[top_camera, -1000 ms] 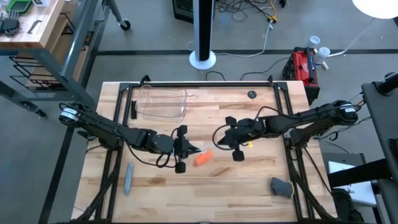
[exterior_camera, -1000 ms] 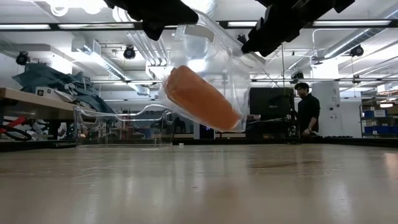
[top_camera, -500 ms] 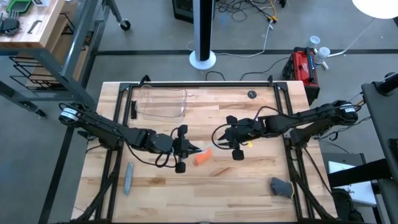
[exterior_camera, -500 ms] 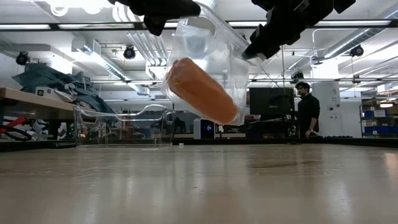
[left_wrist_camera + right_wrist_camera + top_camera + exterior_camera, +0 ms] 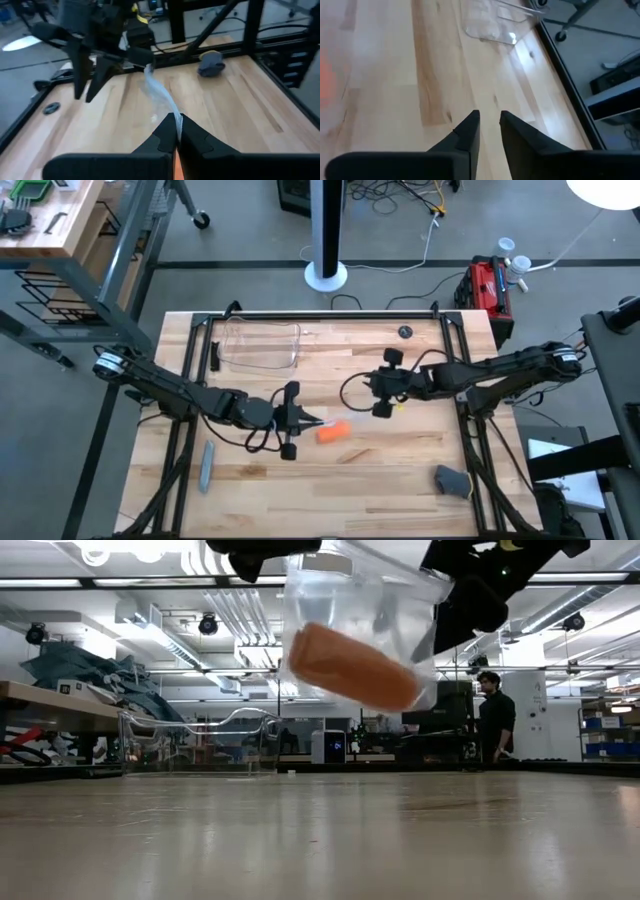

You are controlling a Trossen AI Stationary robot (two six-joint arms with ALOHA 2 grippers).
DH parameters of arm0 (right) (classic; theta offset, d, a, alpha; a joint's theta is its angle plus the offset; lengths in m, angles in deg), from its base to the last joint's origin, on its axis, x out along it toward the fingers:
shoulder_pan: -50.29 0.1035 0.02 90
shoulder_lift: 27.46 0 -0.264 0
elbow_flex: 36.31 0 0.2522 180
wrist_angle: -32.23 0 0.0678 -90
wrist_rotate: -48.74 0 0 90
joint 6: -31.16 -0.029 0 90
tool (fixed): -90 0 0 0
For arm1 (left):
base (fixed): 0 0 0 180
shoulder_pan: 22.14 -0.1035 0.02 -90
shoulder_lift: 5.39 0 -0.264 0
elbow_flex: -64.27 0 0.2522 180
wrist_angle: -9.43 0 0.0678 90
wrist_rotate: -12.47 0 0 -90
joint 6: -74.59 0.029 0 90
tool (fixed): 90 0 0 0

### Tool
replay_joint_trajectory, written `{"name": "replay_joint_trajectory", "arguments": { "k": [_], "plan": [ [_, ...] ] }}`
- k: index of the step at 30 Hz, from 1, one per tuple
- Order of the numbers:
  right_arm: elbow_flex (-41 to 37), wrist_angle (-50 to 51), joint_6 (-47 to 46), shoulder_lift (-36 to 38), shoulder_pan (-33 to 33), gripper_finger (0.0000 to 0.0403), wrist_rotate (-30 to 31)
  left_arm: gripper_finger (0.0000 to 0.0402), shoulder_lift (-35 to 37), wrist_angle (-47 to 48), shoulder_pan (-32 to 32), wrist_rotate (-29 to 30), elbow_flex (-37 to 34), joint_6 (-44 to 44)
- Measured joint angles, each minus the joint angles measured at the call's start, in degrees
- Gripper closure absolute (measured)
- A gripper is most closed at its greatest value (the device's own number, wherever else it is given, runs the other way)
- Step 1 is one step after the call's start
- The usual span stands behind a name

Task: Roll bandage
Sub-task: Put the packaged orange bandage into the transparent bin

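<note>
The left gripper [image 5: 303, 421] is pinched tight on a thin, clear, crinkly plastic wrap [image 5: 355, 635]. The wrap hangs in the air above the smooth wooden table [image 5: 390, 470]. Inside it sits the bandage [image 5: 352, 667], a soft, stubby orange roll, tilted with one end lower. From above, the bandage [image 5: 332, 432] shows just beside the left gripper's tips, near the middle of the table.

The right gripper [image 5: 384, 382] is a little way off, toward the table's far side. Its two dark fingers [image 5: 467, 131] have a narrow gap and seem to hold nothing, though this is hard to see.

A clear bin [image 5: 261, 344] sits at the back left. A grey bar [image 5: 206, 464] lies at the front left.
</note>
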Motion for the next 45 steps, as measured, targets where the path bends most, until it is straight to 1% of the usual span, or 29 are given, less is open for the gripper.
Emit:
{"name": "replay_joint_trajectory", "arguments": {
  "k": [3,6,9,12,16,19,21,24,30,34,35,41,45],
  "plan": [
    [-2.0,-1.5,-0.5,2.8,-0.3,0.034,-1.2,0.0401,0.0,-1.4,0.7,2.3,0.0,0.8],
    [-4.5,-6.5,0.1,8.3,-0.2,0.0349,-2.6,0.0402,0.0,-3.4,2.2,5.1,0.0,4.0],
    [-8.5,-11.0,0.4,15.8,-0.3,0.0356,-7.9,0.0401,0.0,-4.5,4.1,10.4,0.0,7.8],
    [-12.1,-15.6,0.5,21.8,-0.3,0.0359,-11.9,0.0402,0.0,-7.2,5.3,15.7,0.0,11.6],
    [-15.6,-19.2,0.4,25.7,-0.3,0.0354,-15.7,0.0402,0.0,-12.2,5.5,16.4,0.0,15.2],
    [-16.5,-22.6,0.5,26.0,-0.3,0.034,-19.5,0.0402,0.0,-14.5,5.4,16.4,0.0,17.3],
    [-16.5,-24.4,0.4,25.6,-0.3,0.0328,-20.7,0.0402,0.0,-15.5,5.4,16.4,0.0,18.0],
    [-16.5,-26.6,0.4,23.9,-0.3,0.0306,-20.9,0.0402,0.0,-17.4,5.4,16.4,0.0,18.5],
    [-16.6,-31.3,-1.1,20.0,-0.3,0.0261,-22.1,0.0402,0.0,-17.9,5.4,16.4,0.0,18.6],
    [-15.8,-31.1,-1.6,18.7,-0.3,0.0238,-28.9,0.0401,0.0,-17.8,5.4,16.4,0.0,18.6],
    [-15.3,-31.3,-1.8,18.6,-0.3,0.0234,-29.8,0.0402,0.0,-17.8,5.4,16.4,0.0,18.6],
    [-14.3,-29.1,-3.8,20.7,-0.2,0.0218,-30.2,0.0402,0.0,-17.8,5.4,16.8,0.0,17.9],
    [-14.3,-25.8,-3.5,23.4,-0.2,0.0213,-28.4,0.0402,0.0,-17.7,5.4,16.9,0.0,17.7]
  ]
}}
